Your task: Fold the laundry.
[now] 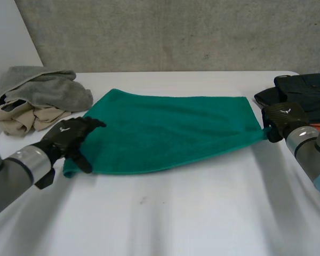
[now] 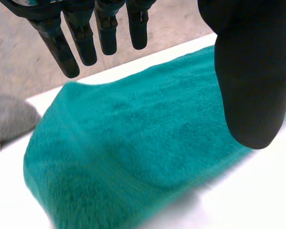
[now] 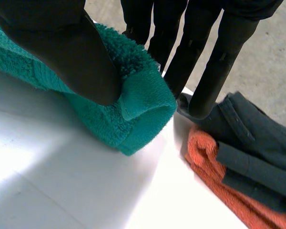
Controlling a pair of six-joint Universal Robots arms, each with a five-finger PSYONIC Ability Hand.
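A green towel (image 1: 170,130) lies spread out across the middle of the white table (image 1: 176,213). My left hand (image 1: 69,136) hovers over the towel's near left corner, open. In the left wrist view its straight fingers (image 2: 81,38) and thumb (image 2: 250,86) stand apart above the green towel (image 2: 133,152) and hold nothing. My right hand (image 1: 282,120) is at the towel's right corner. In the right wrist view its thumb (image 3: 62,47) and fingers (image 3: 186,62) pinch the folded corner of the towel (image 3: 133,109).
A pile of grey and beige laundry (image 1: 37,98) sits at the table's far left. Dark clothes (image 1: 304,90) lie at the far right, just behind my right hand, stacked on an orange cloth (image 3: 214,167). A concrete wall stands behind the table.
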